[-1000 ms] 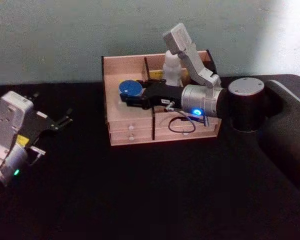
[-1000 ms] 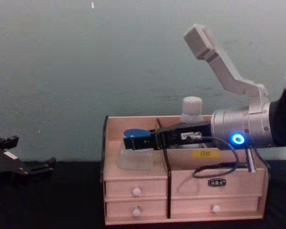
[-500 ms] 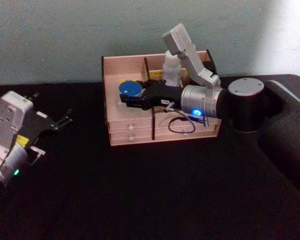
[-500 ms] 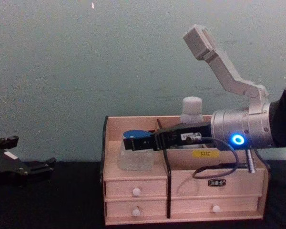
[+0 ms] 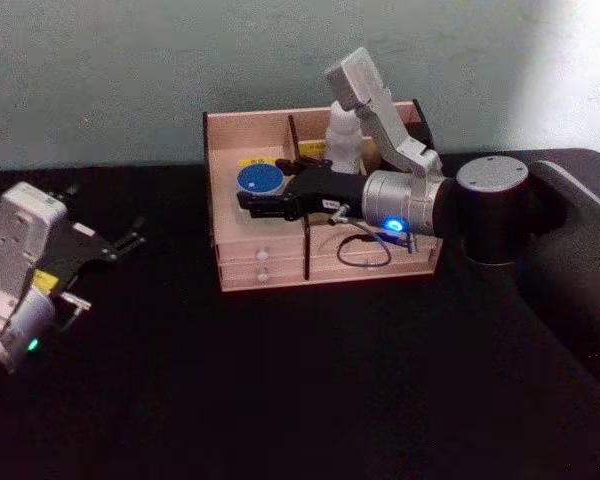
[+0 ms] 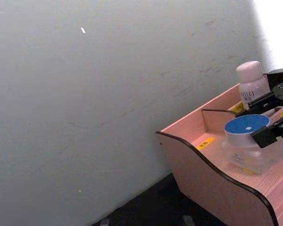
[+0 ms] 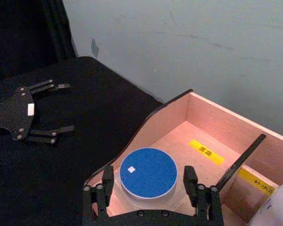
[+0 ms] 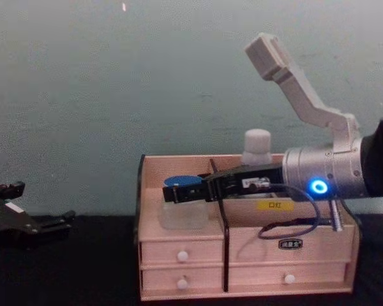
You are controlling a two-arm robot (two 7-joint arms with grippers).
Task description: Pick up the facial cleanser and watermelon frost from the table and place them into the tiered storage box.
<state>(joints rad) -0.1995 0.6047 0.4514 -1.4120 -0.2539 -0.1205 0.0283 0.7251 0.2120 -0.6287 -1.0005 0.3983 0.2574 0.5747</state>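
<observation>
**Blue-lidded jar set down in box, jaws spread on either side**

Seated on the floor of the left front compartment of the wooden storage box (image 5: 320, 270): a clear jar with a round blue lid (image 7: 148, 172), upright, short and squat, axis vertical. Flanked by the right gripper (image 7: 150, 190), jaws parted, one finger (image 7: 107, 178) off each side of the lid with a sliver of space showing, so apparently let go rather than gripped. Straight ahead of the jaws, centred between them; straight back along the arm's own line looks the cleanest way out, clear of the black divider just beside the jar. Behind that divider, in a rear compartment, a white bottle with a rounded cap (image 5: 344, 137), standing upright, close to the right arm's raised wrist camera. Both items judged to be in the box already. Far off to the left on the black table (image 5: 280, 400), the left gripper (image 5: 120, 243), jaws open and holding nothing, well apart from the box and much the farther of the two arms.
</observation>
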